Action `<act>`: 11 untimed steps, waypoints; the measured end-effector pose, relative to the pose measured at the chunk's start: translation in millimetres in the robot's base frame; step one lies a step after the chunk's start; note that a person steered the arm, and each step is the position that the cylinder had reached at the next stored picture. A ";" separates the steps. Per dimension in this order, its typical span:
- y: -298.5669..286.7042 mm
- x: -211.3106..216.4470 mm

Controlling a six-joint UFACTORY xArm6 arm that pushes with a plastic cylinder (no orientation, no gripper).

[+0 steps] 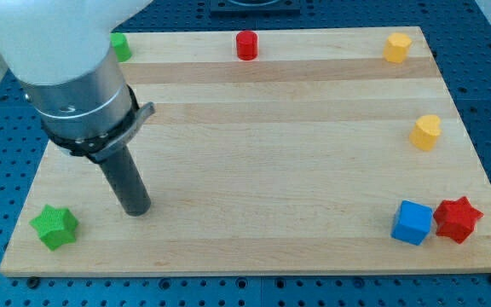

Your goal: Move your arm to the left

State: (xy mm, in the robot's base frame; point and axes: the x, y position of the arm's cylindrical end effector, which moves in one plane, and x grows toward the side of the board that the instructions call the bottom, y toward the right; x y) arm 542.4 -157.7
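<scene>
**Tip low on the left, green star just beside it**

Since the task only asks the arm to travel left, what matters is what lies on that side of my tip (136, 211). The tip rests on the wooden board (271, 162) in the near-left part, and there is no claw to open or close, only the bare dark rod. To its left and slightly nearer sits the green star block (54, 226), close but apart from the rod. A straight leftward slide would likely pass just on the star's far side, perhaps grazing it. The board's left edge comes soon after. A green block (120, 46) sits far off at the far-left corner.
</scene>
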 end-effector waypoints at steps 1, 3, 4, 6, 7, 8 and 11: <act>-18.4 -6.3; -57.1 -11.2; -72.4 -16.5; -99.2 -25.6; -129.5 -25.6; -147.1 -26.1; -146.7 9.6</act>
